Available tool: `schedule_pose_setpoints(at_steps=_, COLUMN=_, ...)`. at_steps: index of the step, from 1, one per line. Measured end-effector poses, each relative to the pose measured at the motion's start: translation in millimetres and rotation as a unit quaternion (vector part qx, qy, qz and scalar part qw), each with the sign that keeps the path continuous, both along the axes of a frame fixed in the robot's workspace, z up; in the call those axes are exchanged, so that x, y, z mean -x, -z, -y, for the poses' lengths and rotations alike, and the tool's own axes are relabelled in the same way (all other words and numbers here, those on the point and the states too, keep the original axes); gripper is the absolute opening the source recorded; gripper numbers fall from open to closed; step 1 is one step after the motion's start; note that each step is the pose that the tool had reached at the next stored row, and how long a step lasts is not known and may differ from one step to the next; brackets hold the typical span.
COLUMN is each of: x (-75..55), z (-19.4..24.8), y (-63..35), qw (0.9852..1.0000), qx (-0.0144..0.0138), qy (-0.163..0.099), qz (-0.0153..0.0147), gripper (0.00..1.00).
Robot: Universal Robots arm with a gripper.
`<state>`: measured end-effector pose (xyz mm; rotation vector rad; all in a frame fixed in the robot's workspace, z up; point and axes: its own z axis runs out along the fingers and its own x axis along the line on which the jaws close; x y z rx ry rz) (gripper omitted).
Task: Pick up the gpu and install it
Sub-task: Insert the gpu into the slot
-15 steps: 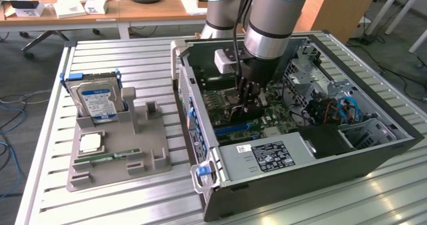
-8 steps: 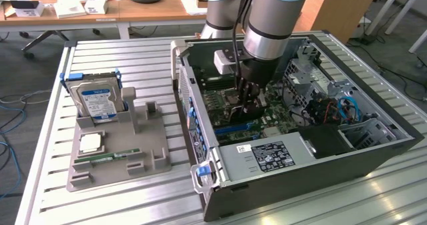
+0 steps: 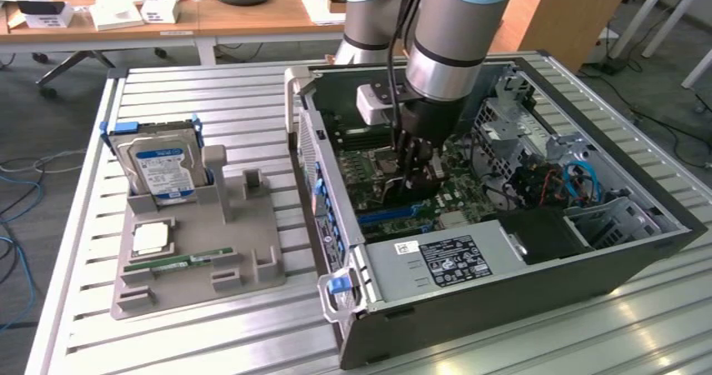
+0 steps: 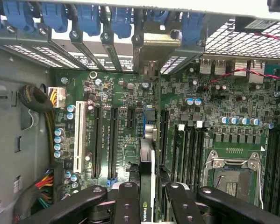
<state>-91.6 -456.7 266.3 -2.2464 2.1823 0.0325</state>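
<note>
The gpu point(image 4: 147, 158) stands on edge inside the open computer case point(image 3: 623, 250), seen along its thin top edge with a logo near my fingers. It lies over the green motherboard point(image 4: 121, 93), beside the long black expansion slots point(image 4: 96, 140), and its metal end reaches the rear bracket openings point(image 4: 151, 53). My gripper point(image 4: 148, 193) is shut on the card, one black finger point(image 4: 125, 205) on each side. In the exterior view the gripper point(image 3: 412, 183) reaches straight down into the case. Whether the card sits fully in its slot I cannot tell.
An empty processor socket point(image 4: 233, 177) lies beside the card. Outside the case, a grey fixture point(image 3: 250, 250) holds a hard drive point(image 3: 162, 167), a processor chip point(image 3: 150, 237) and a green memory stick point(image 3: 178, 262). The power supply point(image 3: 445, 258) fills the case's near corner.
</note>
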Motion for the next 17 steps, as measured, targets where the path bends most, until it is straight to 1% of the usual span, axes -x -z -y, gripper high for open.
schedule_pose_setpoints(at_steps=9, x=1.1, z=0.0, y=0.1, qw=1.0000, qx=0.0000, qy=0.000, qz=0.0000, gripper=0.26)
schedule_pose_setpoints(at_steps=17, x=1.1, z=0.0, y=3.6, qw=1.0000, qx=-0.0001, qy=0.000, qz=0.0001, gripper=0.26)
